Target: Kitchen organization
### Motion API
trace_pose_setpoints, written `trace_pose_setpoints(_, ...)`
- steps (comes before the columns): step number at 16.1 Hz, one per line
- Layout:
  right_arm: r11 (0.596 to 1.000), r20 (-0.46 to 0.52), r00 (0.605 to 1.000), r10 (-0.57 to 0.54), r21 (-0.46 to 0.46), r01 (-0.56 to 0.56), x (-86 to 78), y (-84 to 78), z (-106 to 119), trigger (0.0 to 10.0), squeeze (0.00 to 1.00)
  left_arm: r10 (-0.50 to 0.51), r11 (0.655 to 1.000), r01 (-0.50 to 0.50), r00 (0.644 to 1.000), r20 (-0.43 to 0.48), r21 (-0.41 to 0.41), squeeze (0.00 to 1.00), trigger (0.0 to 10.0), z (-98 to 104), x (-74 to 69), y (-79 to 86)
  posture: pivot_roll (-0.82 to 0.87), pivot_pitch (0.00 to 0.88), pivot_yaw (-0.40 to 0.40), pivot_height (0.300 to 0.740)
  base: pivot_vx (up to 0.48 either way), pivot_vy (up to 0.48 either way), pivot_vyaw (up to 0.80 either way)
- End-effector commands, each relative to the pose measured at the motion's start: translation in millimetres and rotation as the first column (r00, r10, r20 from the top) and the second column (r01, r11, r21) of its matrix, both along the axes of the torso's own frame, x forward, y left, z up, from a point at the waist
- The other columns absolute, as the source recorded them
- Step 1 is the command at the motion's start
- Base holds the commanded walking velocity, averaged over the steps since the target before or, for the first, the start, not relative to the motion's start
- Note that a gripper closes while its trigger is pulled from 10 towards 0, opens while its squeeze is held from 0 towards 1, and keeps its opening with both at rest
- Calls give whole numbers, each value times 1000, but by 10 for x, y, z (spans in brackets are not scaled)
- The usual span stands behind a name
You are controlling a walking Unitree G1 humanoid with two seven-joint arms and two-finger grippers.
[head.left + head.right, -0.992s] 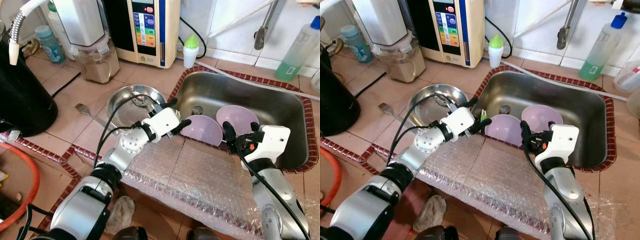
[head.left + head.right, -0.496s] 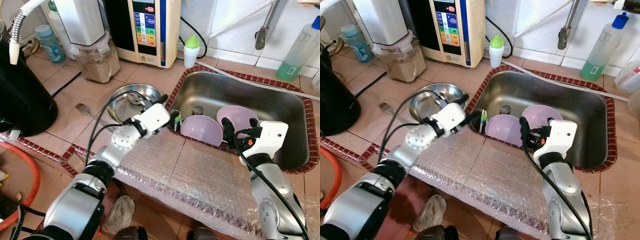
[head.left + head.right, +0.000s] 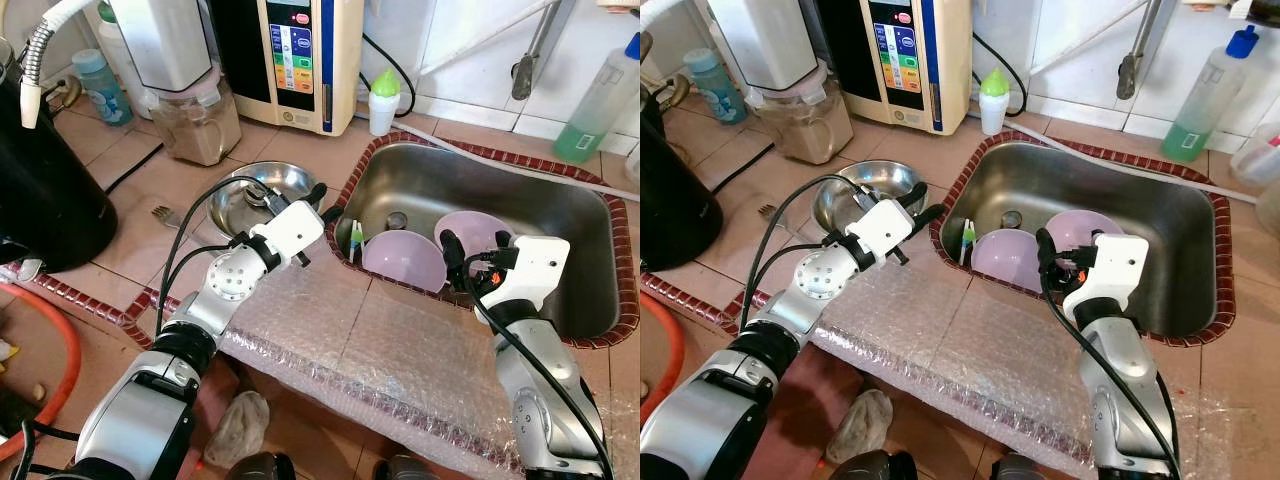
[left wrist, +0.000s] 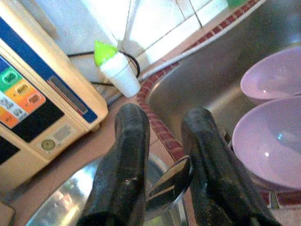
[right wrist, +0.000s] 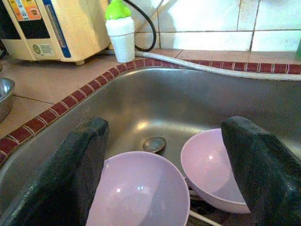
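- The left gripper (image 3: 322, 200) hovered over the tiled counter (image 3: 300, 150), between the steel bowl (image 3: 255, 195) and the left rim of the sink (image 3: 500, 200).
- Its fingers (image 4: 124, 160) were drawn narrow and pinched the bowl of a metal spoon (image 4: 169, 186) between them, as the left wrist view showed.
- The steel bowl sat on the counter just left of the sink, with a fork (image 3: 165, 214) lying on the tiles to its left.
- The right gripper (image 3: 470, 255) hung at the near edge of the sink, above the two lilac bowls.
- Its fingers (image 5: 77, 169) stood wide apart and held nothing.
- The near lilac bowl (image 3: 402, 262) lay in the sink bottom toward the left; the far lilac bowl (image 3: 470, 230) lay just to its right and behind, the two touching or nearly so.
- A green-handled utensil (image 3: 354, 240) stood upright against the sink's left wall, beside the near lilac bowl.
- A sheet of bubble wrap (image 3: 380, 350) covered the counter nearest the robot, in front of the sink.
- At the far side stood a small white bottle with a green cap (image 3: 383, 100), a cream water dispenser (image 3: 295, 55) and a blender jug (image 3: 195, 120).
- A black appliance (image 3: 40, 190) stood at the far left, and a bottle of green liquid (image 3: 595, 105) at the far right.
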State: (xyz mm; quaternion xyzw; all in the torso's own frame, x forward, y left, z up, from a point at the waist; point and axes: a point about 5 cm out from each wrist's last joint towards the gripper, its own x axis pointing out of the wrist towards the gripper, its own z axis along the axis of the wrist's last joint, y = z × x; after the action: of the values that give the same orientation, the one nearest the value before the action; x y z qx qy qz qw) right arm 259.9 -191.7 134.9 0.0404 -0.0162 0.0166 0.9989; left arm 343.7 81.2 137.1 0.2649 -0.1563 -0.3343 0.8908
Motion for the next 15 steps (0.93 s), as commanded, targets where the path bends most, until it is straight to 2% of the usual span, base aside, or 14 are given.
trace_pose_setpoints(1, 1000, 2, 1000, 18, -3, -18, 28, 42, -6, 10000, 0, 9, 999, -7, 998, 57, -42, 0, 0, 112, -2, 37, -184, 53, 64, 740, 0, 0, 0)
trace_pose_setpoints(4, 999, 13, 999, 39, -4, -38, 67, 80, 10, 10000, 0, 28, 995, -14, 989, 145, -94, 0, 0, 306, -24, 92, -177, 45, 62, 740, 0, 0, 0)
trace_pose_setpoints(6, 999, 15, 999, 43, -4, -43, 80, 90, 10, 10000, 0, 43, 994, -25, 986, 163, -111, 0, 0, 357, -21, 122, -168, 42, 60, 740, 0, 0, 0)
trace_pose_setpoints(9, 998, 24, 998, 65, 9, -66, 133, 162, 12, 10000, 0, 99, 986, -63, 966, 238, -156, 0, 0, 599, 17, 282, -146, 34, 59, 740, 0, 0, 0)
trace_pose_setpoints(10, 996, 30, 996, 85, 14, -86, 161, 207, 15, 10000, 0, 111, 982, -63, 955, 275, -178, 0, 0, 760, 37, 327, -133, 26, 58, 740, 0, 0, 0)
trace_pose_setpoints(12, 995, 33, 995, 97, 14, -98, 182, 233, 13, 10000, 0, 92, 985, -48, 959, 269, -168, 0, 0, 817, 49, 326, -122, 19, 58, 740, 0, 0, 0)
trace_pose_setpoints(13, 994, 37, 994, 106, 15, -107, 204, 258, 12, 10000, 0, 43, 991, -13, 973, 226, -134, 0, 5922, 772, 36, 318, -115, 17, 59, 740, 0, 0, 0)
trace_pose_setpoints(14, 994, 39, 993, 109, 16, -109, 213, 267, 11, 10000, 0, 22, 993, 3, 979, 203, -121, 0, 10000, 727, 22, 318, -115, 17, 59, 740, 0, 0, 0)
trace_pose_setpoints(15, 994, 39, 993, 111, 16, -111, 218, 275, 6, 10000, 0, 2, 993, 19, 984, 179, -113, 125, 10000, 649, -10, 320, -115, 17, 59, 740, 0, 0, 0)
